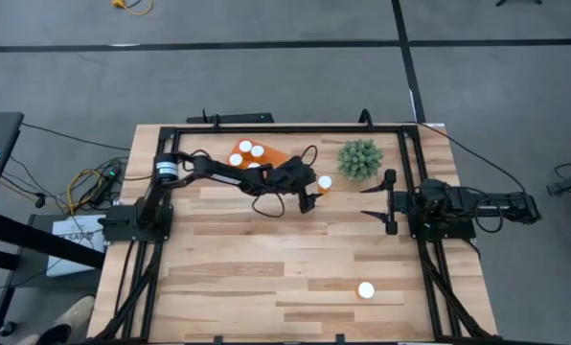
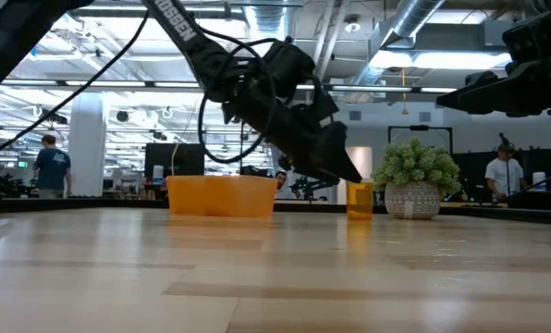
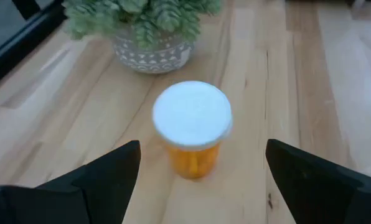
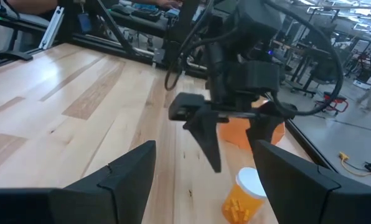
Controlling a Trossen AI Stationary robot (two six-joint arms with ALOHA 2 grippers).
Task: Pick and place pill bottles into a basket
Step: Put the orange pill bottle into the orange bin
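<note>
An orange pill bottle with a white cap (image 3: 192, 127) stands upright on the table next to the green plant; it also shows in the high view (image 1: 325, 182), the low view (image 2: 359, 200) and the right wrist view (image 4: 246, 194). My left gripper (image 1: 309, 196) is open, just short of this bottle and above the table, touching nothing. The orange basket (image 1: 266, 155) at the far side holds several bottles. Another bottle (image 1: 365, 289) stands near the table's near edge. My right gripper (image 1: 379, 201) is open and empty at the table's right side.
A round green spiky plant in a patterned pot (image 1: 359, 159) stands just beyond the bottle, close to my left gripper's path. A black frame (image 1: 285, 127) runs round the table. Bare wood lies across the table's middle and near side.
</note>
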